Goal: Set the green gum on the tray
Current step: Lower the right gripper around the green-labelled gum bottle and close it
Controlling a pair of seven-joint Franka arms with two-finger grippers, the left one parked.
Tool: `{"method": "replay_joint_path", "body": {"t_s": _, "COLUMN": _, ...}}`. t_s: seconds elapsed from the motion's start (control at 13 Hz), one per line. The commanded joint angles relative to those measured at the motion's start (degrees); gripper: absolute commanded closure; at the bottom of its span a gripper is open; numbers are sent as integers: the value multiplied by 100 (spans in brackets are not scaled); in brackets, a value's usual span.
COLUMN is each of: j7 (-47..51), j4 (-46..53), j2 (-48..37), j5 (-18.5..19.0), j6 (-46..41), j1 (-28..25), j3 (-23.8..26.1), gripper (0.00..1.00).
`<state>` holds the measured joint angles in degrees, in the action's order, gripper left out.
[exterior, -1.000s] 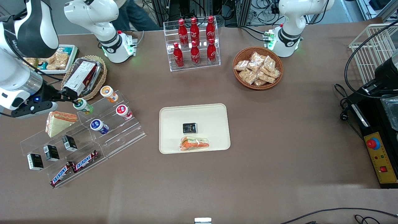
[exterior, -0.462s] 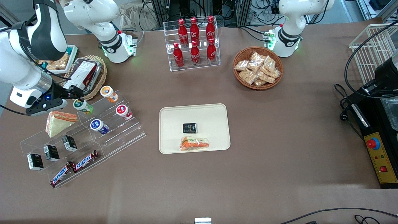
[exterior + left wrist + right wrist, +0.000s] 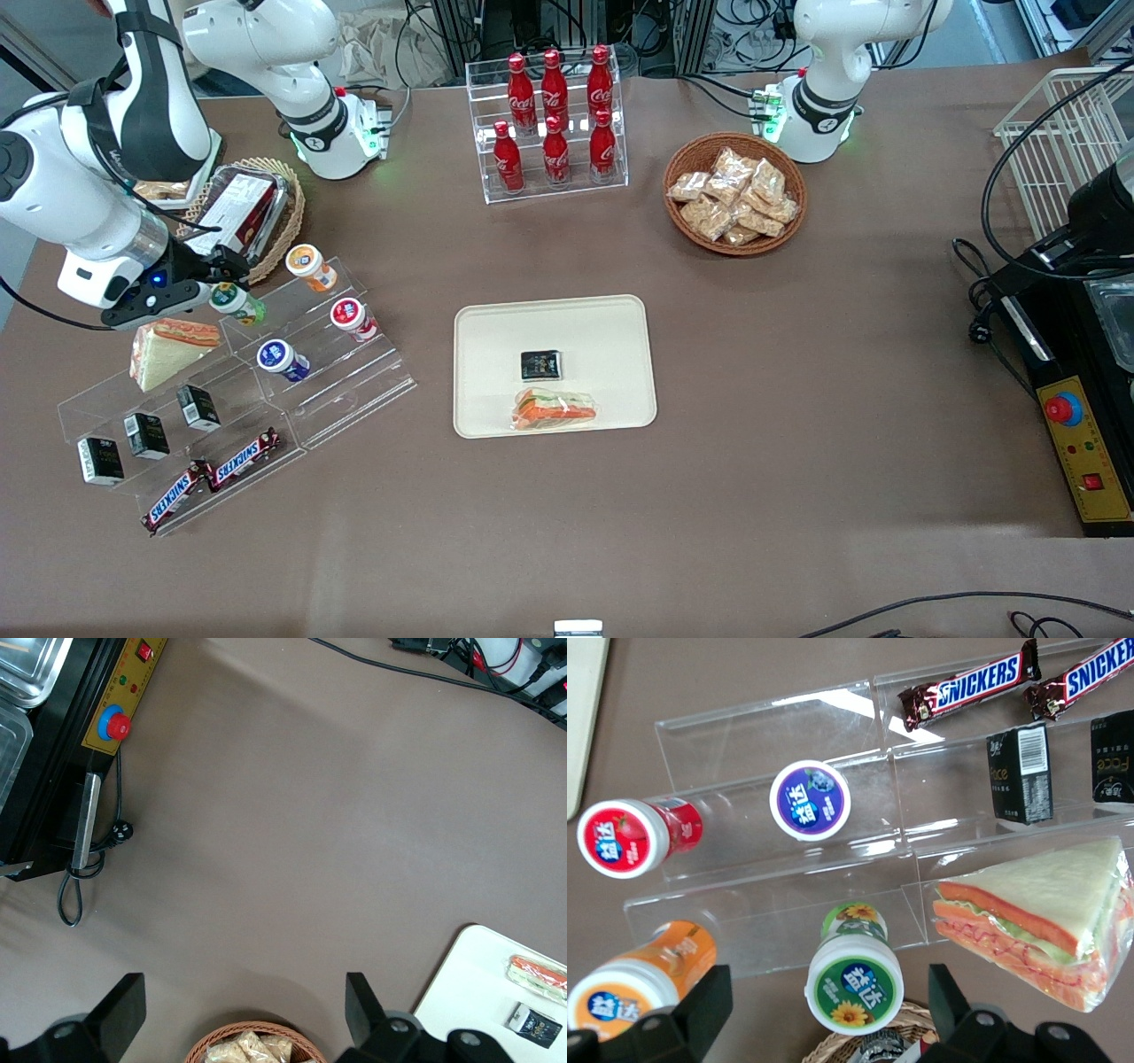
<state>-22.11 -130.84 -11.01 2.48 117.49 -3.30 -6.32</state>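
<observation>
The green gum (image 3: 236, 302) lies on its side on the top step of a clear acrylic stand (image 3: 354, 381), its white-and-green lid facing up and outward. In the right wrist view the lid (image 3: 854, 981) sits between my two black fingers (image 3: 700, 1010), with a gap on each side. My gripper (image 3: 229, 270) is open just above the gum, touching nothing. The cream tray (image 3: 496, 323) lies at the table's middle, toward the parked arm's end from the stand. It holds a black packet (image 3: 540, 364) and a wrapped sandwich (image 3: 555, 409). Its corner shows in the right wrist view (image 3: 580, 709).
Orange-lidded (image 3: 310, 266), red-lidded (image 3: 353, 317) and blue-lidded (image 3: 282, 359) gum bottles share the stand with a wrapped sandwich (image 3: 168, 350), black boxes and Snickers bars (image 3: 244, 461). A wicker basket (image 3: 285, 217) sits close by my gripper. A cola rack (image 3: 554, 124) and a snack basket (image 3: 735, 193) stand farther back.
My arm has come down over the stand, carrying the open gripper closer to the green gum. The gum and the tray have not moved.
</observation>
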Motion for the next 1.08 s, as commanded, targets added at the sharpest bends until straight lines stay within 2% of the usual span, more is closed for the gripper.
{"method": "replay_joint_path", "body": {"t_s": 0.0, "j7": -249, "j4": -337, "j2": -182, "j5": 112, "j6": 239, "j1": -4, "j3": -158, "gripper": 1}}
{"method": "replay_joint_path", "body": {"t_s": 0.77, "j7": -417, "j4": -530, "j2": 108, "j5": 129, "j6": 564, "j1": -4, "j3": -168, "gripper": 2}}
{"method": "replay_joint_path", "body": {"t_s": 0.85, "j7": -426, "j4": -548, "j2": 143, "j5": 130, "j6": 573, "j1": -4, "j3": -168, "gripper": 3}}
{"method": "replay_joint_path", "body": {"t_s": 1.0, "j7": -443, "j4": -557, "j2": 169, "j5": 191, "j6": 573, "j1": -4, "j3": -168, "gripper": 13}}
